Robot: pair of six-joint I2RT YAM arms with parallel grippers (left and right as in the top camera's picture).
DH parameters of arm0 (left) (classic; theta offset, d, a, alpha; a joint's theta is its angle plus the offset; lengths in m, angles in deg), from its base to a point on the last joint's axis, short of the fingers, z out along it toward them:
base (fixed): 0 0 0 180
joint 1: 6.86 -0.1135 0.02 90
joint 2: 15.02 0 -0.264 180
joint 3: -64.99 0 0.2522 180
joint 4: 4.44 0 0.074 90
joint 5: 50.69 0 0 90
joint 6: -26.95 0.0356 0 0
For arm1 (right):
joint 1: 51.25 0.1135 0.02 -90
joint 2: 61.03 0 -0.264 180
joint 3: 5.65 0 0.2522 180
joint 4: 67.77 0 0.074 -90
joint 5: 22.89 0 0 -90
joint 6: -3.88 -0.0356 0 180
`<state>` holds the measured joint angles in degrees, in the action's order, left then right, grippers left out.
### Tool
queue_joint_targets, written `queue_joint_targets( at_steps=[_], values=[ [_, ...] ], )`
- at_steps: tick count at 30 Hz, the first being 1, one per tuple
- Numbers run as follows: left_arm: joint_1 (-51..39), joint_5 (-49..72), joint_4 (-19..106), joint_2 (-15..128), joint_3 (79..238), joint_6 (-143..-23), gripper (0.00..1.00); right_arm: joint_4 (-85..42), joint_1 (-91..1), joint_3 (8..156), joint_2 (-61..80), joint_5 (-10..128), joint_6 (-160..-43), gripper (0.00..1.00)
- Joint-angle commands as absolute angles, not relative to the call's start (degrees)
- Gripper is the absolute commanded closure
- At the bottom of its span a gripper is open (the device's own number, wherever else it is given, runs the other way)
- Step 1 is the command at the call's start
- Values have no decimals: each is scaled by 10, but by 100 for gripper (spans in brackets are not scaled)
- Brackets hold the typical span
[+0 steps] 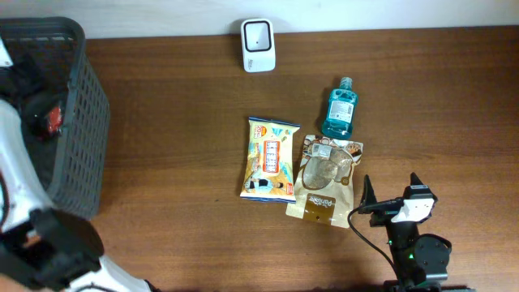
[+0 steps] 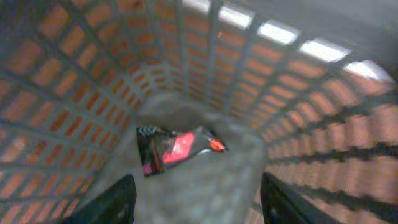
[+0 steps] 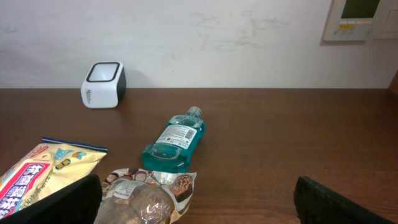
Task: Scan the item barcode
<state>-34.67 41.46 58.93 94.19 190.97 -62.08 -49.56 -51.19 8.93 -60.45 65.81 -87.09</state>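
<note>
1. Nearest the robot, the right hand [image 1: 390, 188] is poised over the wooden surface [image 1: 178, 122], its fingers spread wide with nothing between them
2. Just beyond it, a brown pouch [image 1: 323, 182] lies flat on the surface, touching a yellow snack bag [image 1: 271, 158] on its left
3. At the left edge, the left hand [image 2: 199, 208] reaches down inside a dark mesh basket [image 1: 85, 97], fingers apart and gripping nothing. A red-and-black packet [image 2: 177, 149] lies on the basket floor below, clear of both fingers
4. Past the pouch, a teal mouthwash bottle [image 1: 338, 109] lies on its side, its base just beside the pouch's top edge and its cap pointing toward the wall
5. Farthest back, a white barcode scanner [image 1: 258, 45] stands at the far edge of the surface, by the wall, well apart from the packet in the basket
</note>
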Motion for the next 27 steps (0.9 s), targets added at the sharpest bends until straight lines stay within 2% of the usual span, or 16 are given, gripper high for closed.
queue_joint_targets(
  at_steps=[1,4,17,27],
  values=[
    [-348,478,561,984,1914,-609,37,-495,-509,84,-608,663,-868,2],
    [-348,477,548,1025,1914,-557,37,-495,-509,84,-608,663,-868,2],
    [-348,471,479,1150,1914,-531,39,-495,-509,84,-608,663,-868,2],
    [-348,430,393,1187,1914,-533,48,-495,-509,84,-608,663,-868,2]
  ],
)
